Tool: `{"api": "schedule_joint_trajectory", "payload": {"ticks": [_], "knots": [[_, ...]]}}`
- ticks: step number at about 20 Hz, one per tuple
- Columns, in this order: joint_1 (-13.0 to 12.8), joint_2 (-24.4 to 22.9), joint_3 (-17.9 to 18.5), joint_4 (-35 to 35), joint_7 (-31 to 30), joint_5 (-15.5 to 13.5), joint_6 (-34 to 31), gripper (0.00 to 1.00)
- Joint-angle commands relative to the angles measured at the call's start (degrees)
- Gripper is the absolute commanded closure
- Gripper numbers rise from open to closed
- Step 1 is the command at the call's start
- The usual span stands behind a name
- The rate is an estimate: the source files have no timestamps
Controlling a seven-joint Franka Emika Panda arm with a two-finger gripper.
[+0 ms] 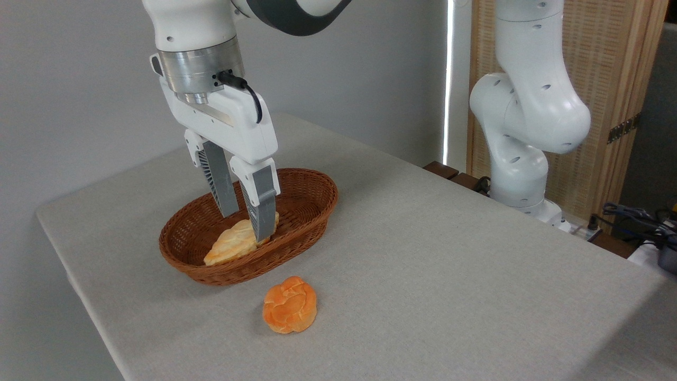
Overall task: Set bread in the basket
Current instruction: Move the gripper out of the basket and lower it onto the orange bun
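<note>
Grey cloth is covering the surface (423,254), where the bread (290,311) is lying just in front of the basket (307,185), not yet inside. Over the basket, the gripper (247,222) is hanging with fingers (261,203) parted wide beside the pale pastry (232,243), seemingly gripping nothing; one fingertip is hiding part of it, so contact is unclear.

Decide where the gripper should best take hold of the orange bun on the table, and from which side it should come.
Grip the bread across its rounded sides at mid-height, coming straight down from above. It lies flat on the table, lobed top up, apart from the basket, with bare cloth all round for the fingers. Probably squeeze lightly; it looks soft.
</note>
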Motion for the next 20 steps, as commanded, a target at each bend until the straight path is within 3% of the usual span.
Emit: {"api": "schedule_joint_trajectory", "payload": {"ticks": [1,14,17,20], "knots": [[-0.32,0.08,0.22,0.78,-0.13,-1.21,-1.66,0.0],[-0.76,0.17,-0.48,-2.91,1.27,-0.77,-2.27,0.0],[-0.32,0.35,0.14,-4.67,3.47,-0.33,-1.48,0.0],[-0.14,0.43,0.49,-8.62,9.35,-0.24,0.62,0.0]]}}
